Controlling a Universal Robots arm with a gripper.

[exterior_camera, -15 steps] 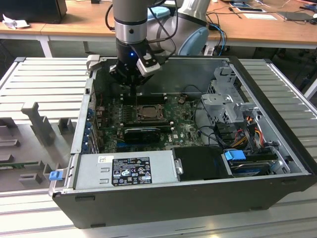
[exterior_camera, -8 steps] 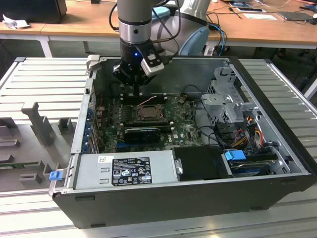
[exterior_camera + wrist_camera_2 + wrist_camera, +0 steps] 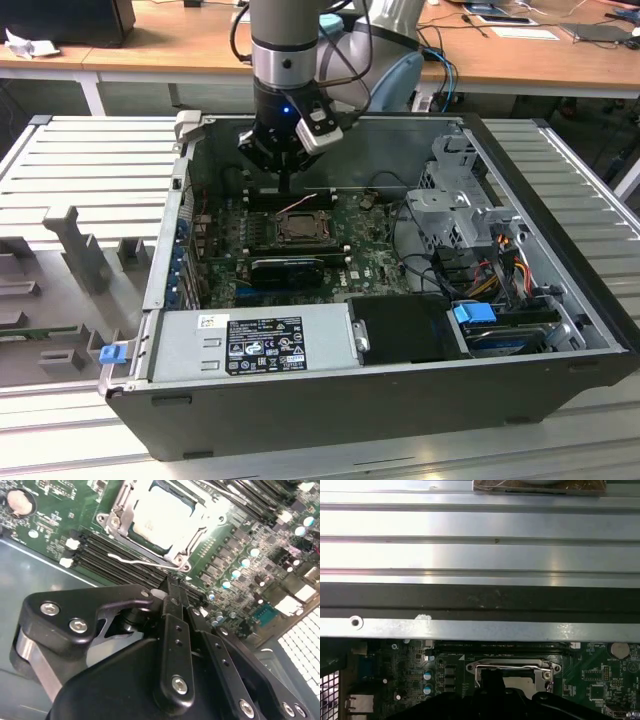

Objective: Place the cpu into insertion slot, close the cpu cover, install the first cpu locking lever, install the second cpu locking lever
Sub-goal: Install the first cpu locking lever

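The cpu (image 3: 162,517) lies pale and flat in the insertion slot (image 3: 112,520) on the green board. The cpu cover (image 3: 197,532) rests down around it as a metal frame. A thin wire locking lever (image 3: 132,559) runs along one side of the socket, over the black memory slots. My gripper (image 3: 172,586) is shut with nothing between its fingers, its tip just off the socket's corner near that lever's end. In the exterior view the gripper (image 3: 290,190) hangs inside the open computer case, right behind the socket (image 3: 300,228). The first wrist view shows the socket (image 3: 515,672) beyond the dark gripper body.
The case's metal wall (image 3: 185,160) rises at the exterior view's left. A drive cage (image 3: 455,200) and cables (image 3: 490,260) fill the right. A power supply (image 3: 255,345) lies at the front, and a black card (image 3: 290,268) sits just in front of the socket.
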